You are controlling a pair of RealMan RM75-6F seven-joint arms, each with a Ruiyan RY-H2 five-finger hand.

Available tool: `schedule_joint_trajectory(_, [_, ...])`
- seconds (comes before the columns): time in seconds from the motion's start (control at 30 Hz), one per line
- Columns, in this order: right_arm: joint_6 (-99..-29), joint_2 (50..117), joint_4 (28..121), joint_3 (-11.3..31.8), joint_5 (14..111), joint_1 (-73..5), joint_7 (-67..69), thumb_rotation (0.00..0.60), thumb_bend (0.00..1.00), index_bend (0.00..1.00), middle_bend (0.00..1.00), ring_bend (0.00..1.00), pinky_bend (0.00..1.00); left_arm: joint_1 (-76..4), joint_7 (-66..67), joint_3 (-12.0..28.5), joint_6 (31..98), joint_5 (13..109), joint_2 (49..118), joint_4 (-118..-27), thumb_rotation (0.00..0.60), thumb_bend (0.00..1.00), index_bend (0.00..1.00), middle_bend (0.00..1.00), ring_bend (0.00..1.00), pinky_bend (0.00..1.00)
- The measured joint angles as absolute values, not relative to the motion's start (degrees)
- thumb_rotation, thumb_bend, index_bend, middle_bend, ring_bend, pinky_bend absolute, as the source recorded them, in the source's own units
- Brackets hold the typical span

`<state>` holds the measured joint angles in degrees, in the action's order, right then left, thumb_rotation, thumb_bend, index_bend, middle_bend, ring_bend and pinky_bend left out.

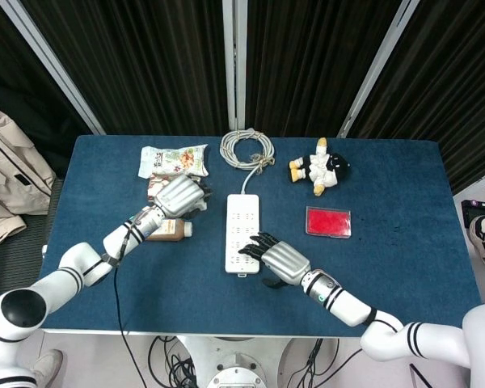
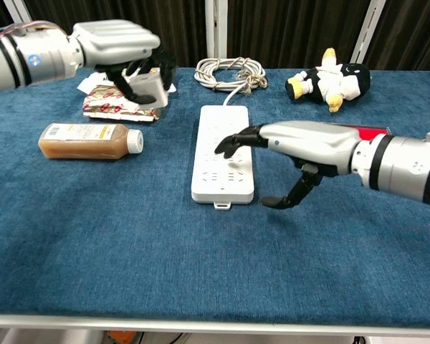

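Two hands are at work: our left hand [image 2: 122,54] grips a white plug [image 2: 149,92] above the snack pack [image 2: 115,104], left of the strip [image 2: 223,159]; our right hand [image 2: 301,143] hovers with spread fingertips [image 2: 229,145] just above the strip.

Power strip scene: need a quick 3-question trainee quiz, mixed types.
1. True or false: the bottle lies on its side.
2. What do the left hand fingers hold? A) white plug B) spoon C) cup
3. Which hand is nearer the power strip?
Key: 1 true; 2 A; 3 right hand.
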<state>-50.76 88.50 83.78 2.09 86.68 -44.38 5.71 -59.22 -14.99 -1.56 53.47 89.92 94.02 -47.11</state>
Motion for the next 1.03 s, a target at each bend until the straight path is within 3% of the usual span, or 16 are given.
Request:
schedule_joint_trajectory(0.1, [-52.9,86.7,85.1,1.9,87.6,-43.5,5.9,0.600,0.25,0.15,0.16,0.00,0.00,-57.7,-10.8,-1.0,51.3,87.2,92.3,-51.3,0.600,0.19,0.20,0.27,0.16,0.30])
schedule_joint_trajectory(0.2, [-55.2,84.4,86.7,1.9,88.3,-42.5,5.6,0.600,0.25,0.15,0.16,0.00,0.00,-56.0,-7.5,0.2,51.2,84.9,90.7,-54.9,0.600,0.15,0.14,0.22,0.11,0.24])
schedule_joint_trajectory(0.53, [-65.1,71.7,93.2,1.9,88.4,-35.8,3.1,0.600,0.25,0.14,0.16,0.00,0.00,-45.1,-4.4,2.2,63.7,80.9,81.2,-67.1,0.600,0.13,0.14,0.22,0.11,0.21])
schedule_joint_trajectory(0.67, [-69.8,65.9,94.8,1.3,87.1,-31.1,2.7,0.600,0.26,0.07,0.10,0.00,0.00,-37.1,-3.8,2.0,70.5,78.3,75.2,-72.8,0.600,0.13,0.14,0.22,0.11,0.17])
schedule_joint_trajectory(1.03, [-81.5,59.6,96.2,-0.3,84.7,-18.9,5.1,0.600,0.26,0.00,0.07,0.00,0.00,-16.8,-2.8,-0.4,87.2,72.5,66.3,-83.2,0.600,0.13,0.14,0.20,0.11,0.12])
